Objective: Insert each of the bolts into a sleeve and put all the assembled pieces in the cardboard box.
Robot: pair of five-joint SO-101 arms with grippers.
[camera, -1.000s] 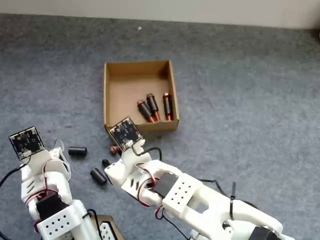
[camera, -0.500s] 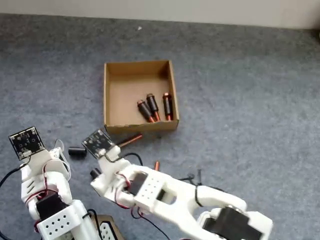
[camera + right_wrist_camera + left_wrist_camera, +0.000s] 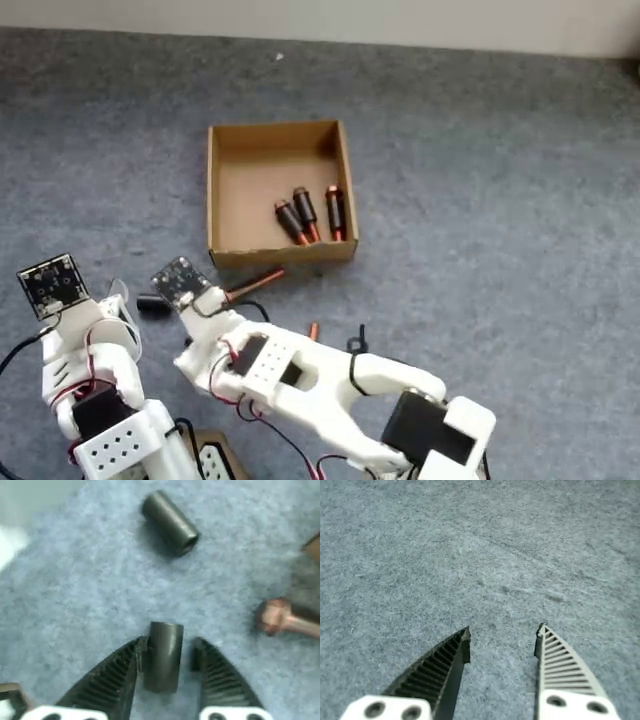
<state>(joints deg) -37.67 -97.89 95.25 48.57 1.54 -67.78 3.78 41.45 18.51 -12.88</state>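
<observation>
1. As viewed from above, the carpet (image 3: 480,200) carries the box (image 3: 275,127), which stands beyond both arms. Three assembled pieces (image 3: 305,213) lie side by side on the box floor near the front-right corner, with their long axes running roughly front to back.
2. Right gripper (image 3: 168,647): positioned in front of the box's front-left corner. The fingers are apart and straddle the near sleeve (image 3: 162,662). One finger is at the sleeve wall and a gap shows at the other, so the sleeve is not clamped.
3. Left gripper (image 3: 503,629): the fingers are wide apart over the carpet and hold nothing.
4. Bolt (image 3: 255,283): lies just in front of the box's front wall, not touching it. Its long axis is slightly slanted to that wall, with the head toward the right gripper and the shank tip toward the box.
5. Second bolt (image 3: 313,330): lies beside the right arm, which hides most of it. A short end is visible.
6. Near sleeve: lies on its side on the carpet, with its long axis parallel to the fingers.
7. Far sleeve (image 3: 170,516): lies on its side beyond the right fingertips, well apart from them. Its axis is slanted across the gripper's line, with the open end facing the bolt's side.
</observation>
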